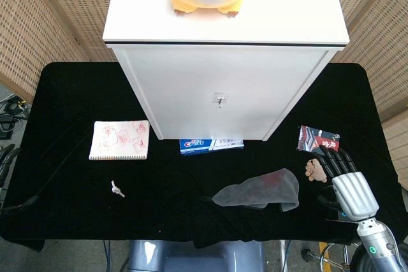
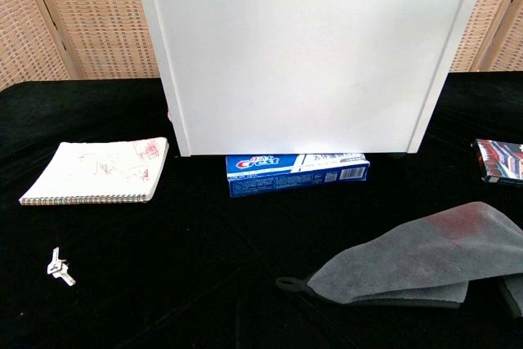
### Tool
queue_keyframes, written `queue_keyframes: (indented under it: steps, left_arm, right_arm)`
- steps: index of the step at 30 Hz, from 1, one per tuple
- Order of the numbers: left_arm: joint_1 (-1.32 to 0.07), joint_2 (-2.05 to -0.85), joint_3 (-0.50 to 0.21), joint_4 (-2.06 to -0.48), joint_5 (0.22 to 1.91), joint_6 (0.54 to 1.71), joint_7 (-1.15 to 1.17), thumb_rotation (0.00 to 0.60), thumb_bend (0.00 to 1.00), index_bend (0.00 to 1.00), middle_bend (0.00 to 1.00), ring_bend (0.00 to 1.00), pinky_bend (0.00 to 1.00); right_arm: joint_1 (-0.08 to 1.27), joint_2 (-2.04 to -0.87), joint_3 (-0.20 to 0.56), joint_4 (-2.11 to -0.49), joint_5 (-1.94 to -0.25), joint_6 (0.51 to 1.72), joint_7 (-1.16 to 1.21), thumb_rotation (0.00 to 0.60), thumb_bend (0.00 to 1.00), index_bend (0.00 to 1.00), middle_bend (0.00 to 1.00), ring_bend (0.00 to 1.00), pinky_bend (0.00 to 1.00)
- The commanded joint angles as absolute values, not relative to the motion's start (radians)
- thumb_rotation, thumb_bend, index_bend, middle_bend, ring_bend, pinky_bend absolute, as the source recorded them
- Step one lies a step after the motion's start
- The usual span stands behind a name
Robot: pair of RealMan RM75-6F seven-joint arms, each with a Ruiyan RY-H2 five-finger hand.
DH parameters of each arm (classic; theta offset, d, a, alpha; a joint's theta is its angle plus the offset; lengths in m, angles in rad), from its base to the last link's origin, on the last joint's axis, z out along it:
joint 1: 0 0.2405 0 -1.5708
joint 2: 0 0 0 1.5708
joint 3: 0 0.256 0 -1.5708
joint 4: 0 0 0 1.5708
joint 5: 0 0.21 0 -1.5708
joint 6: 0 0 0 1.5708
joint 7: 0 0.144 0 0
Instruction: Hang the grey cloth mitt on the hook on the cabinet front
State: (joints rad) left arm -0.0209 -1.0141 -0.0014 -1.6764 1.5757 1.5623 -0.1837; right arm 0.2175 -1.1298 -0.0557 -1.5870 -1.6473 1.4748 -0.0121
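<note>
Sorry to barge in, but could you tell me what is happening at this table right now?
The robot is meant to hang the grey mitt on the hook on the white cabinet. Nothing is picked up yet: the mitt lies flat on the black table, with its loop end toward the robot's left. The right hand is beside it, fingers apart, holding nothing. The left hand is partly in sight.

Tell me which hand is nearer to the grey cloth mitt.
Right. The right hand sits just beside the grey cloth mitt, not touching it. The left hand appears only partly, at the left edge of the head view.
</note>
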Motion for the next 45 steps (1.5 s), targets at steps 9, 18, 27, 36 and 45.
queue_keyframes:
  steps: [9, 18, 27, 36, 45]
  left_arm:
    - [-0.022, -1.014, -0.004, -1.671, 1.565, 1.556, -0.189, 0.600, 0.00, 0.00, 0.00, 0.00, 0.00]
    - [-0.046, -1.027, -0.012, -1.666, 1.534, 1.502, -0.162, 0.600, 0.00, 0.00, 0.00, 0.00, 0.00]
    - [-0.067, -1.040, -0.026, -1.651, 1.482, 1.450, -0.142, 0.600, 0.00, 0.00, 0.00, 0.00, 0.00]
    - [-0.078, -1.048, -0.028, -1.646, 1.466, 1.426, -0.133, 0.600, 0.00, 0.00, 0.00, 0.00, 0.00]
    - [-0.079, -1.047, -0.027, -1.643, 1.463, 1.420, -0.140, 0.600, 0.00, 0.00, 0.00, 0.00, 0.00]
  right_arm:
    - [0.273, -1.138, -0.057, -1.596, -1.715, 1.399, -0.040, 0.600, 0.00, 0.00, 0.11, 0.06, 0.00]
    - [0.491, -1.129, -0.027, -1.694, -1.760, 1.088, -0.043, 0.600, 0.00, 0.05, 0.88, 0.91, 0.95]
    - [0.623, -1.213, 0.015, -1.730, -1.564, 0.786, -0.067, 0.600, 0.00, 0.14, 0.93, 0.96, 1.00]
    - [0.681, -1.357, 0.044, -1.670, -1.420, 0.688, -0.190, 0.600, 0.13, 0.21, 0.93, 0.96, 1.00]
    - [0.703, -1.441, 0.047, -1.620, -1.279, 0.663, -0.267, 0.600, 0.22, 0.28, 0.94, 0.97, 1.00]
